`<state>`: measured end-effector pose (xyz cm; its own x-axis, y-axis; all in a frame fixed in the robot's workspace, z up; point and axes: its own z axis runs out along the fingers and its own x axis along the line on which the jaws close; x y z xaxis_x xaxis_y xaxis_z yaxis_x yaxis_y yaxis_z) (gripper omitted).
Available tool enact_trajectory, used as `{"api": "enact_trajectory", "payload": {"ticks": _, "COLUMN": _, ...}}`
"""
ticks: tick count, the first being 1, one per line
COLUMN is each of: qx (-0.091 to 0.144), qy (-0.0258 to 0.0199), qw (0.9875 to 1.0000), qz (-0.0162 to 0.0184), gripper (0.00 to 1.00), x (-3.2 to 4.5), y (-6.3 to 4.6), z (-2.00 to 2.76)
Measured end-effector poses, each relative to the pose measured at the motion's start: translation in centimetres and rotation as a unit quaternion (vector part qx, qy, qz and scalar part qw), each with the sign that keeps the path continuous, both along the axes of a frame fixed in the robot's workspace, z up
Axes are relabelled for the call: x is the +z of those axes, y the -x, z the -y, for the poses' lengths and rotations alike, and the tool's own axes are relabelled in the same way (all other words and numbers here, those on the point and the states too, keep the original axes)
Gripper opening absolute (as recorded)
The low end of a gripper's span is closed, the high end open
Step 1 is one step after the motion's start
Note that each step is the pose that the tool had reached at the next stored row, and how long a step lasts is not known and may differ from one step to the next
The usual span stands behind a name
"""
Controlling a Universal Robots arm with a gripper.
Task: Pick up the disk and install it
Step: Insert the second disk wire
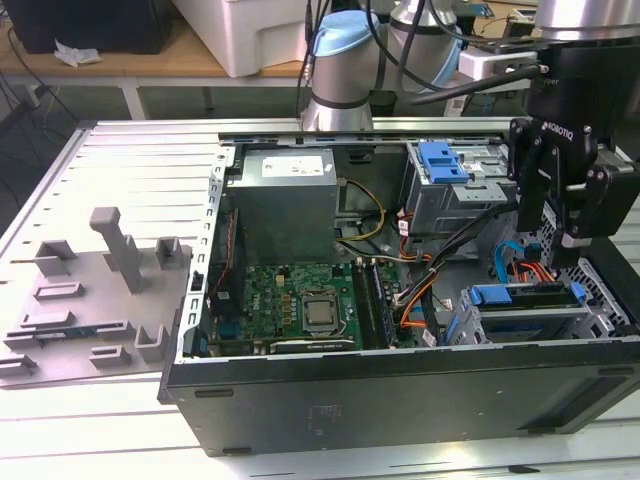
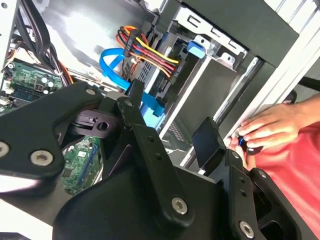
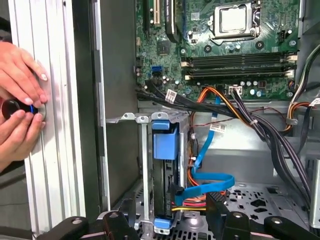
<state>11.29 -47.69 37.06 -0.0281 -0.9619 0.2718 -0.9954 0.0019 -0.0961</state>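
While our gripper (image 1: 565, 215) hung empty, jaws apart, above the case's drive-cage corner, we logged the disk (image 3: 165, 145) seated edge-on in its cage (image 3: 145, 150); install step seemingly done, release too.

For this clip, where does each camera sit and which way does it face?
Exterior view: off the arm, looking down into the open computer case; the gripper hangs over the drive bay.
First wrist view: on the wrist, facing the disk in its bay past open fingers.
Second wrist view: on the wrist, looking along the gripper linkage.
Shared: both wrist views show a person's hands.
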Motion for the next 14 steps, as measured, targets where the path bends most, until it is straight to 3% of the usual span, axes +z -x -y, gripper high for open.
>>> {"api": "enact_trajectory", "payload": {"ticks": 5, "qx": -0.009, "qy": 0.0012, "qw": 0.9999, "qz": -0.0068, "gripper": 0.66, "x": -0.27, "y": 0.02, "z": -0.02}}
{"api": "enact_trajectory", "payload": {"ticks": 6, "qx": -0.009, "qy": 0.0072, "qw": 0.9999, "qz": -0.0122, "gripper": 0.66, "x": -0.30, "y": 0.01, "z": -0.05}}
{"api": "enact_trajectory", "payload": {"ticks": 7, "qx": -0.009, "qy": 0.0135, "qw": 0.9998, "qz": -0.0147, "gripper": 0.66, "x": -0.33, "y": 0.02, "z": -0.15}}
{"api": "enact_trajectory", "payload": {"ticks": 9, "qx": -0.010, "qy": 0.0183, "qw": 0.9997, "qz": -0.0153, "gripper": 0.66, "x": -0.37, "y": 0.02, "z": -0.30}}
{"api": "enact_trajectory", "payload": {"ticks": 14, "qx": -0.010, "qy": 0.0250, "qw": 0.9995, "qz": -0.0163, "gripper": 0.66, "x": -0.52, "y": 0.02, "z": -0.41}}
